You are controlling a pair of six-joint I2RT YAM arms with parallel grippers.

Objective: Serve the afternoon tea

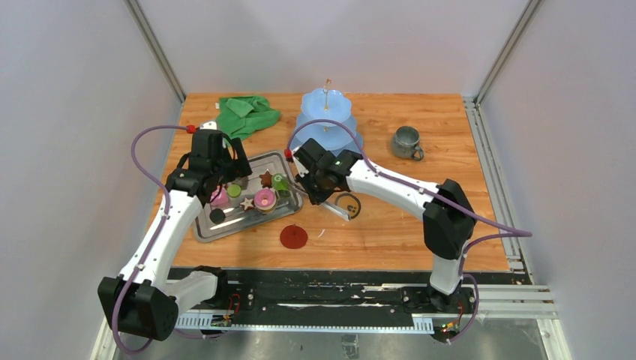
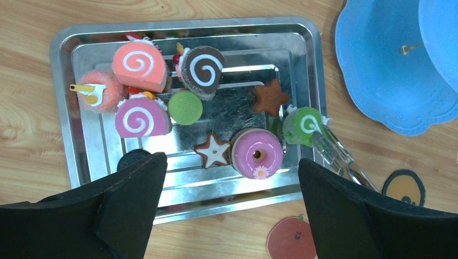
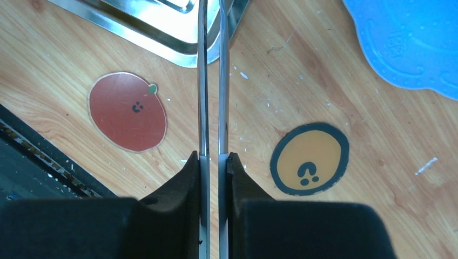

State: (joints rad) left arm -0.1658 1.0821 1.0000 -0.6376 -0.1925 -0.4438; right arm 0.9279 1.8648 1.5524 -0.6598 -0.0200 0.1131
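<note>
Top view: we are seeing sweets (image 1: 264, 199) lying in steel tray (image 1: 223, 232); blue tiered stand (image 1: 328, 120) showing no sweets; grey-green mug (image 1: 407, 142) standing well apart.
Left wrist view: left gripper (image 2: 232, 162) hanging spread wide, holding nothing; tongs (image 2: 337, 156) pinching green swirl roll (image 2: 302, 124).
Right wrist view: right gripper (image 3: 214, 159) clenching tongs; we are judging serving barely begun.
</note>
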